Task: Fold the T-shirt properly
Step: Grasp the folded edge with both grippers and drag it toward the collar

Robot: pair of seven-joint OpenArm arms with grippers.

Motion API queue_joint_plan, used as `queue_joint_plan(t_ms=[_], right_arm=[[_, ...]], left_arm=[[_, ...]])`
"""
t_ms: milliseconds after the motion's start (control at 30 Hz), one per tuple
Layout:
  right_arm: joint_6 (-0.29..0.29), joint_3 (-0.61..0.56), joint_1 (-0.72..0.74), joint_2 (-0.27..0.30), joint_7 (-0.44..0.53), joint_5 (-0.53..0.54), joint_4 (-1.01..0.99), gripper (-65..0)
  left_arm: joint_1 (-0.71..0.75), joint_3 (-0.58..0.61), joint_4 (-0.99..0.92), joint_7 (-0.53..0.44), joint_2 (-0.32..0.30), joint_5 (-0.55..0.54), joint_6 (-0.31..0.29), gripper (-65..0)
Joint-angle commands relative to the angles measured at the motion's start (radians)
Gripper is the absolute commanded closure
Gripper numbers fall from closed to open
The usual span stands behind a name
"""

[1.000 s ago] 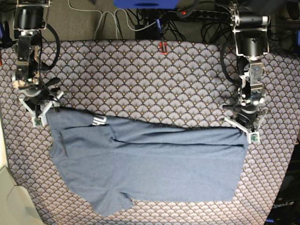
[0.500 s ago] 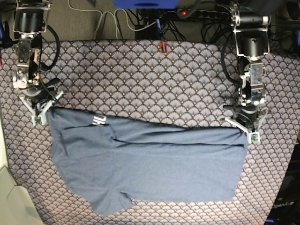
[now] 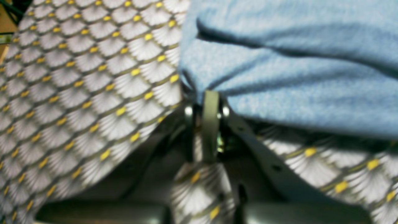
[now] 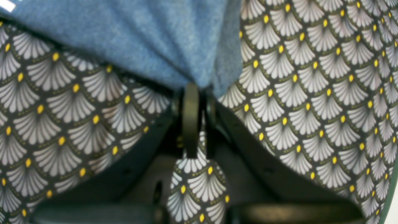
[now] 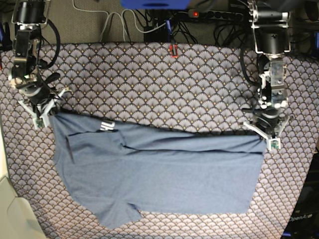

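Left claw [image 5: 268,139] clamped on a corner of the T-shirt [image 5: 159,174], near the right edge of the bench [image 5: 149,74] in the base view. Seen from the left wrist camera, left claw [image 3: 206,104] pinched tight, jaws together with slate-blue fabric [image 3: 295,68] bunched at the tips and lifted slightly, casting a shadow on the patterned cloth [image 3: 77,93] below. Picture soft and blurred there.

Right claw [image 5: 44,113] likewise gripping the opposite upper corner of the T-shirt, near the left edge of the bench in the base view. From the right wrist camera, right claw [image 4: 194,93] closed, jaws together, with blue fabric [image 4: 140,37] gathered into the tips and fan-patterned cloth [image 4: 311,93] spread to either side.

Stretched between both claws across the near half of the bench, folded over itself, with a long horizontal crease running under the top edge. Top edge sagging slightly from each held corner toward the middle. Small patch of white lettering [image 5: 105,125] peeking out near the upper left. Short sleeve [image 5: 117,215] sticking out toward the near edge, left of centre. Lower right corner lying flat close to the near right corner of the bench.

Beyond the far edge, cables and a power strip [image 5: 214,15] on the floor.
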Motion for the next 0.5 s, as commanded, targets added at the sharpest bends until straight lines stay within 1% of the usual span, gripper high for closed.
queue_joint_plan(t_ms=[0, 100, 200, 367, 467], right_arm=[[0.003, 0.009, 0.01, 0.017, 0.017, 0.001, 0.019, 0.0], [0.003, 0.009, 0.007, 0.018, 0.017, 0.001, 0.02, 0.0], [0.004, 0.01, -0.015, 0.02, 0.018, 0.001, 0.034, 0.0], [0.004, 0.01, -0.091, 0.02, 0.018, 0.001, 0.114, 0.0], [0.004, 0.01, -0.123, 0.02, 0.018, 0.001, 0.152, 0.0]], left_arm=[[-0.025, -0.007, 0.024, -0.011, -0.013, 0.001, 0.01, -1.7], [-0.018, -0.007, 0.046, 0.017, -0.021, 0.001, 0.01, -1.7], [-0.008, -0.007, 0.066, 0.02, -0.035, 0.0, 0.01, -1.7], [0.052, -0.007, 0.138, 0.026, -0.04, 0.009, 0.01, -1.7], [0.085, -0.007, 0.185, 0.074, -0.055, 0.003, 0.01, -1.7]])
